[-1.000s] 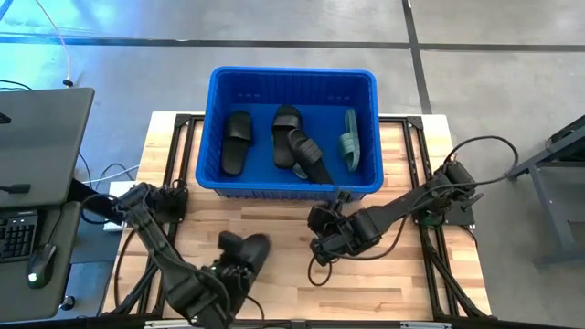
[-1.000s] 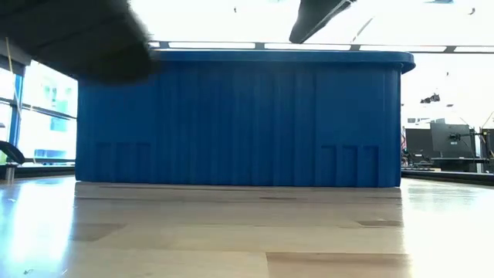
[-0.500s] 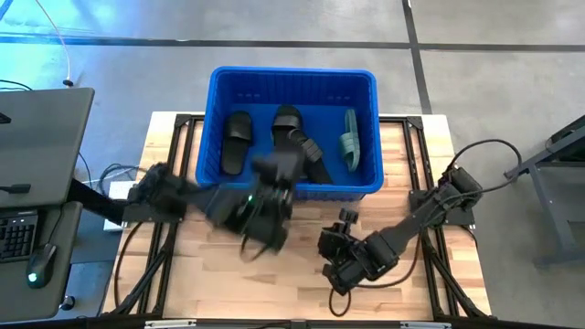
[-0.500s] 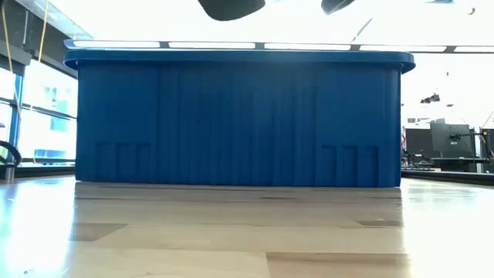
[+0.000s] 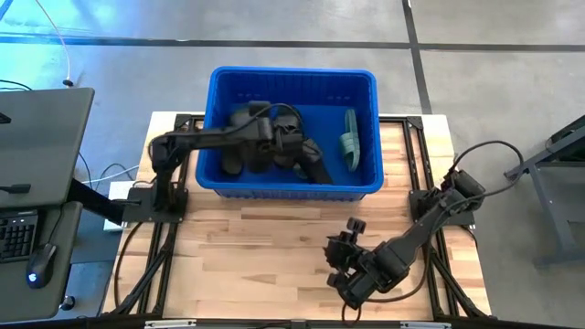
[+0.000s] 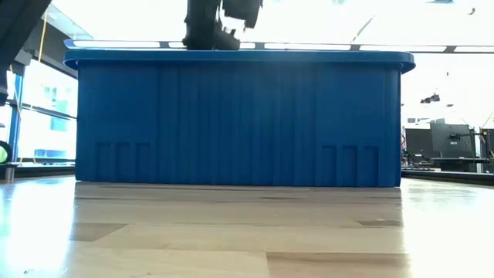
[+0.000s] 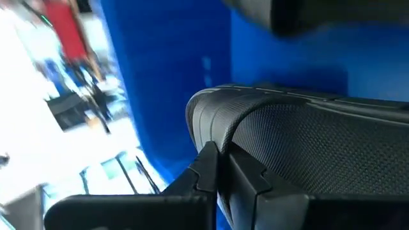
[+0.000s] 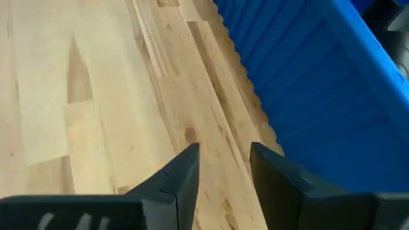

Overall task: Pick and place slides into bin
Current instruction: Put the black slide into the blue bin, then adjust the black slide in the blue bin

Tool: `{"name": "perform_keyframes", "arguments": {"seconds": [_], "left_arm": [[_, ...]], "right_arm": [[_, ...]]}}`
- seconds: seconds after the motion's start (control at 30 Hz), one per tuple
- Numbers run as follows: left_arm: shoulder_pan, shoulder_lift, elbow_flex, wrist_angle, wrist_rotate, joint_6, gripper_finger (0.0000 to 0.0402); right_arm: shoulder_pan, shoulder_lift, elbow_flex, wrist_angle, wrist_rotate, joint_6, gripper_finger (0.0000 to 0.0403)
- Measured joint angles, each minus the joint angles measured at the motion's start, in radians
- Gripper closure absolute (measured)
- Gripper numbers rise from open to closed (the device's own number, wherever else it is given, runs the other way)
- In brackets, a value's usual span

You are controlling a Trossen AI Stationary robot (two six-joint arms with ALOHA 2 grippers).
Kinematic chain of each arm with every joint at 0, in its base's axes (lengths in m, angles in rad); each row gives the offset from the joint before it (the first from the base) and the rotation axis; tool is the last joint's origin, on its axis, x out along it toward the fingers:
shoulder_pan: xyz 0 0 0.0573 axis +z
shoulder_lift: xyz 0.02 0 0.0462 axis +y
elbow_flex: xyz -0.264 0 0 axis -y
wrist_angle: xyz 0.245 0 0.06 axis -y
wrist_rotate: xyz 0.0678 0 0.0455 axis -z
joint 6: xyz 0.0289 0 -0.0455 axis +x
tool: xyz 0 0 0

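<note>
The blue bin (image 5: 366, 91) stands at the table's far middle and fills the low view (image 6: 239, 123). In it lie black slides (image 5: 311, 163) and a green slide (image 5: 350, 142), which stands on its edge by the right wall. My left gripper (image 5: 274, 142) is over the bin's left half, shut on a black slide (image 7: 307, 140). In the low view (image 6: 220, 23) it shows just above the bin's rim. My right gripper (image 5: 347, 239) is open and empty over the bare table near the front edge. My left gripper pinches the black slide between its two fingers (image 7: 214, 169) at a rounded edge (image 7: 211, 112) of its textured body. The slide hangs inside the bin, below its rim. Which end of the slide it holds, I cannot tell.
The wooden table top (image 5: 274, 247) in front of the bin is bare. My right gripper's wrist view shows the bin's ribbed near wall (image 8: 307, 83) close by. A desk with a keyboard (image 5: 18, 233) stands left of the table.
My left gripper has carried the black slide up from the table's near left and toward the far edge, until it hangs in the bin's left half. My right gripper has drawn back from the bin toward the table's near edge.
</note>
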Motion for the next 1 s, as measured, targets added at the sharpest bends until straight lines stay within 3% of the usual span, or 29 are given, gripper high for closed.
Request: {"name": "perform_keyframes", "arguments": {"seconds": [0.23, 0.4, 0.63, 0.9, 1.0], "left_arm": [[0.101, 0.000, -0.211, 0.106, 0.126, 0.020, 0.0368], [0.134, 0.000, -0.271, 0.133, 0.162, 0.054, 0.0336], [0.114, 0.001, -0.233, 0.127, 0.236, 0.167, 0.0271], [0.045, 0.001, -0.088, 0.126, 0.227, 0.239, 0.0193], [0.032, -0.001, -0.041, 0.181, 0.290, 0.254, 0.0175]], "right_arm": [[0.029, 0.000, 0.000, 0.000, 0.003, 0.114, 0.0274], [0.038, 0.000, 0.000, 0.001, 0.011, 0.180, 0.0274], [0.037, 0.016, 0.000, 0.004, 0.013, 0.209, 0.0274], [0.037, 0.018, 0.000, 0.004, 0.009, 0.221, 0.0274], [0.037, 0.018, 0.000, 0.005, 0.008, 0.221, 0.0274]]}}
